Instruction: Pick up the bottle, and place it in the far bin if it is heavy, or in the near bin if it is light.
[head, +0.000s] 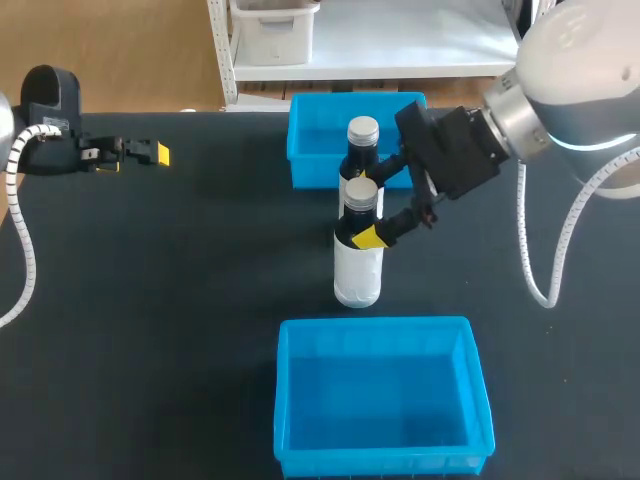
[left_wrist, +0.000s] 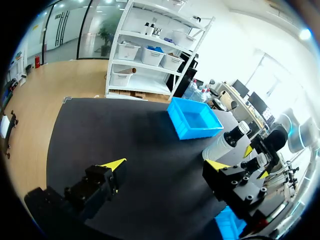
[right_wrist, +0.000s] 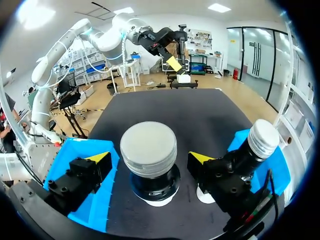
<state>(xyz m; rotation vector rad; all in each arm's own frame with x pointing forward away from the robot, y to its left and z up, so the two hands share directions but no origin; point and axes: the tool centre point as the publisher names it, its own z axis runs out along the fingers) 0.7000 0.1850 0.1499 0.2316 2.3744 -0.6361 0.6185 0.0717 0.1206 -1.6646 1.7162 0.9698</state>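
Two dark bottles with white lower bodies and grey caps stand on the black table. One bottle (head: 358, 262) is mid-table; the second bottle (head: 362, 150) stands just behind it, by the far blue bin (head: 310, 165). My right gripper (head: 360, 208) is open and straddles the nearer bottle's neck. In the right wrist view its cap (right_wrist: 148, 149) sits between the fingers with a gap on each side, and the second bottle (right_wrist: 260, 142) is beside one finger. The near blue bin (head: 375, 327) lies in front. My left gripper (head: 150, 153) is open and empty at the far left.
In the left wrist view my left gripper (left_wrist: 165, 165) hangs over bare black table, with the far bin (left_wrist: 195, 120) and the white-bodied bottle (left_wrist: 225, 145) ahead of it. Both bins look empty. Open table surface lies left of the bottles.
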